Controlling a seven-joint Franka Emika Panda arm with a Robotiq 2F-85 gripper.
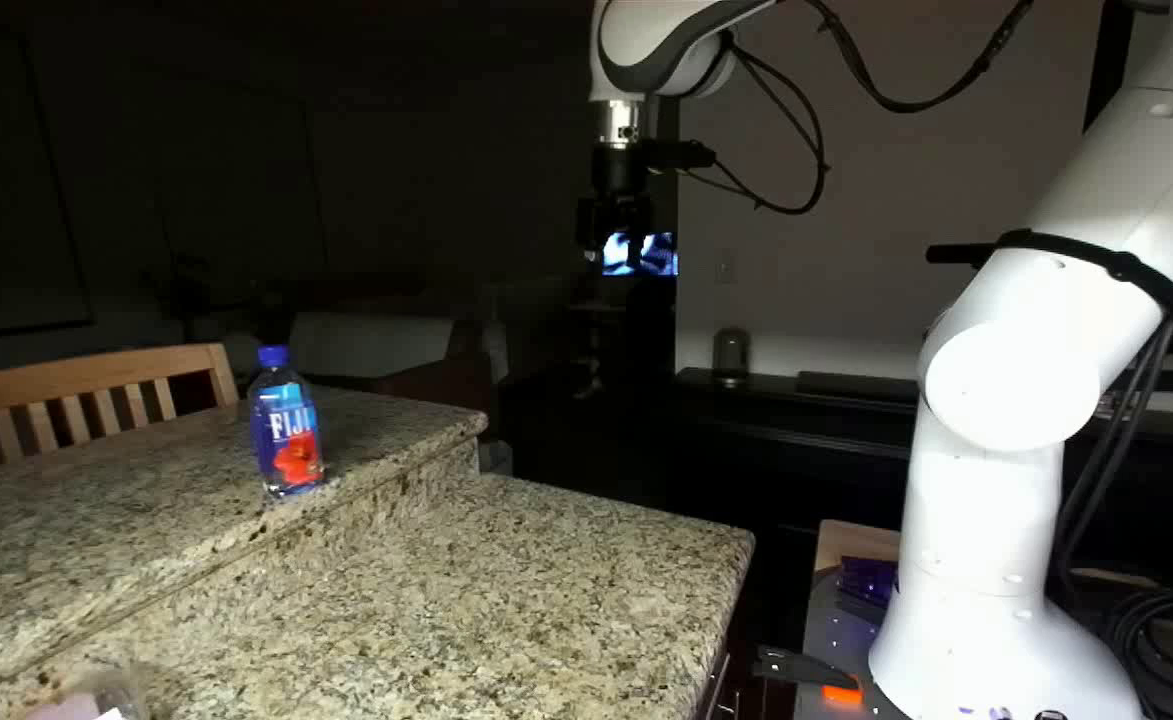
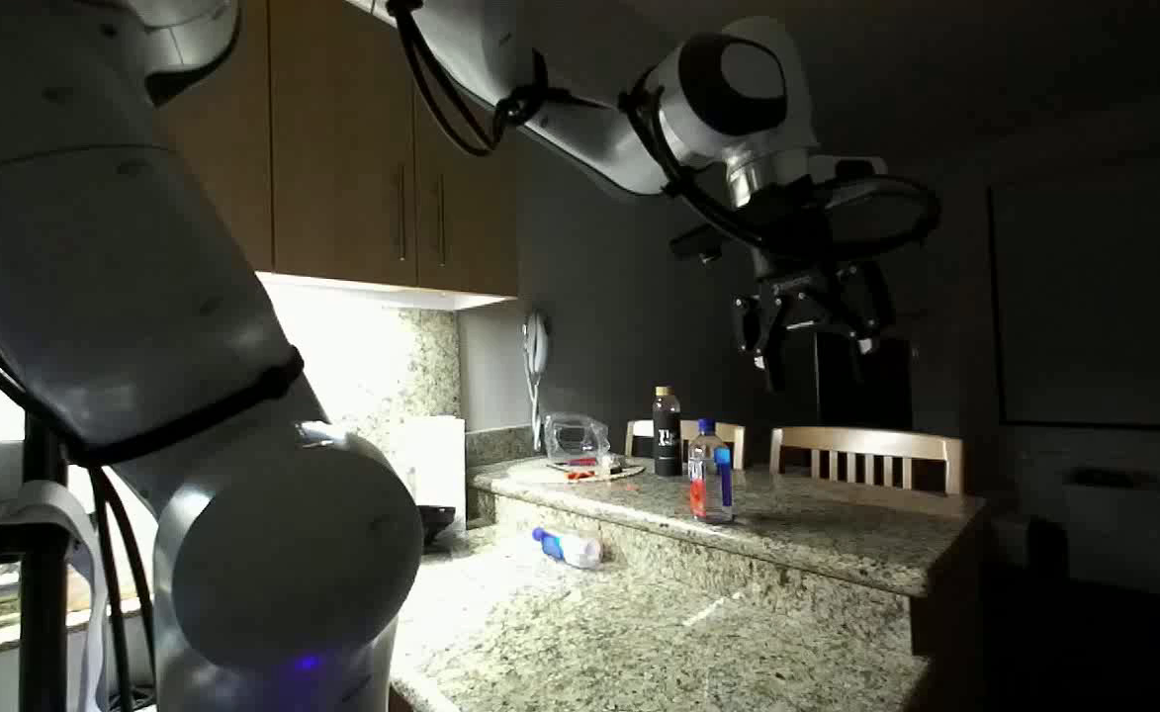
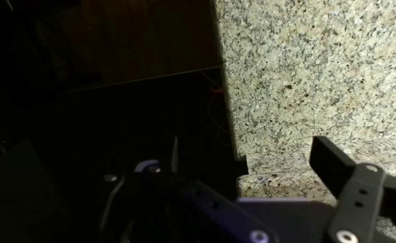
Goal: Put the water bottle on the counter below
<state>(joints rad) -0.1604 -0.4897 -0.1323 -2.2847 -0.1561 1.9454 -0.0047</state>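
Note:
The water bottle (image 1: 286,430), with blue cap and red-and-blue label, stands upright on the raised granite ledge (image 1: 126,530). It also shows in an exterior view (image 2: 710,480) near the ledge's front edge. The counter below (image 1: 546,590) is the broad speckled slab, seen too in an exterior view (image 2: 738,653) and the wrist view (image 3: 319,67). My gripper (image 2: 819,366) is open and empty, high above the ledge and apart from the bottle. In the wrist view the gripper's (image 3: 248,157) fingers are spread with nothing between them. The bottle is out of the wrist view.
A similar bottle (image 2: 570,549) lies on its side on the lower counter by the ledge wall. A dark bottle (image 2: 667,435) and a clear plastic container (image 2: 577,440) stand on the ledge. Wooden chairs (image 2: 866,450) stand behind it. Wall cabinets (image 2: 342,148) hang above.

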